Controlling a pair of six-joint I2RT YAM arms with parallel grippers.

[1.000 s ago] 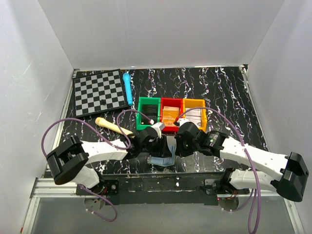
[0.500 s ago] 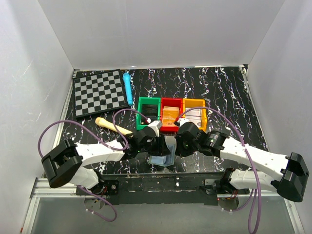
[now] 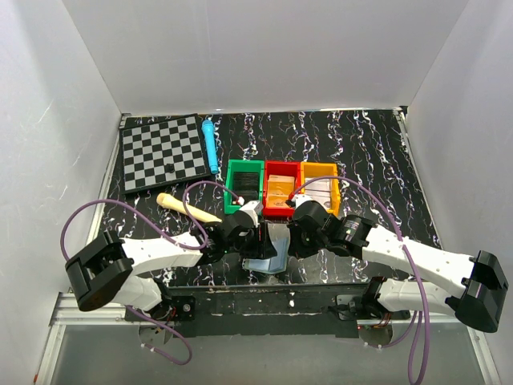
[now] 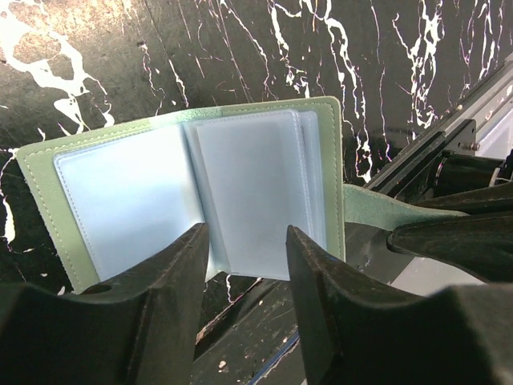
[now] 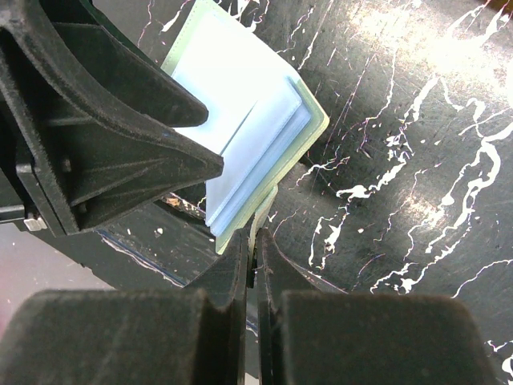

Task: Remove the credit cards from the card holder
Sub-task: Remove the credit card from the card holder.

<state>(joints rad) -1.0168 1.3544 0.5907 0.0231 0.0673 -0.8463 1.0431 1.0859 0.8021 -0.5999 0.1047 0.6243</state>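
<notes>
Card holder: here's the card holder, held up partly open above the black marbled table, grey-green border all round, two pale blue panels facing up.
Where it hangs: right above the near edge of the table, between the two arms, just in front of the green bin, the red bin and the orange bin.
Left gripper: the left gripper is down over the right-hand panel, jaws part open, one finger on each side of the panel's lower edge, and a clear gap shows between them, so nothing is pinched.
Right gripper: the right gripper has its jaws pressed tight together on the thin side tab, which sticks out from the holder's edge.
Cards: can't tell from here whether any sit in the sleeves.
Far left: a chessboard, well apart from the action.
</notes>
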